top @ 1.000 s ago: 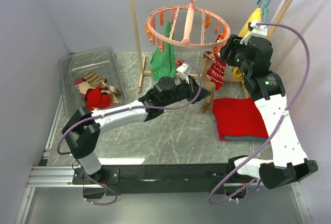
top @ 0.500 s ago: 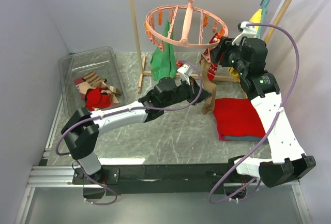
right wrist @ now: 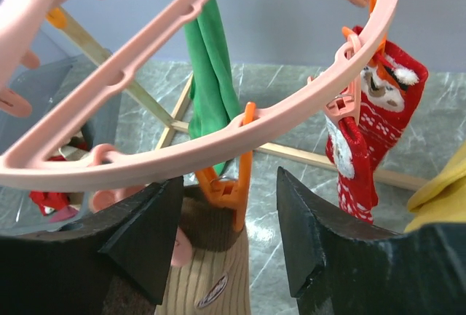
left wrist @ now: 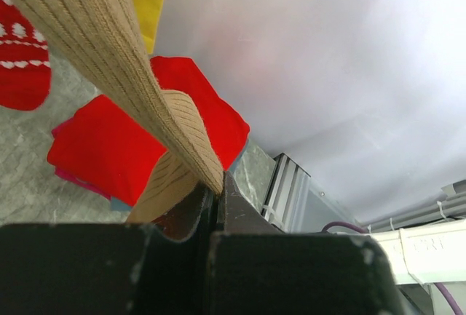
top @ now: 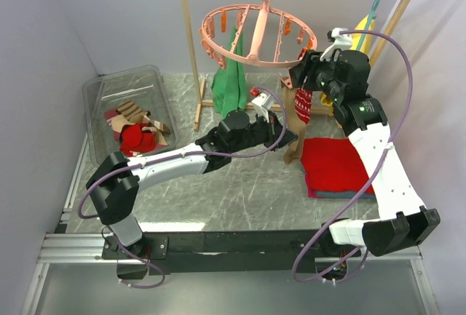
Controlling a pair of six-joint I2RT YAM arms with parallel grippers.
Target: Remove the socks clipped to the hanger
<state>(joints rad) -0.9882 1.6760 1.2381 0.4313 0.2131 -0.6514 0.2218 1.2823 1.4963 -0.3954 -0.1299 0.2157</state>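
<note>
Pale lilac walls (top: 109,17) on three sides; grey marbled tabletop (top: 240,191); wooden rack (top: 188,53) at its far edge

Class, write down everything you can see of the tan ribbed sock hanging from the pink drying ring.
The tan sock is a beige-brown ribbed knit with a small oval label near its top. An orange peg on the pink hanger appears to hold that top end. From there it runs taut and slanted down to the left gripper, shut on its lower edge, where the fabric folds over. A red patterned sock hangs beside it.
</note>
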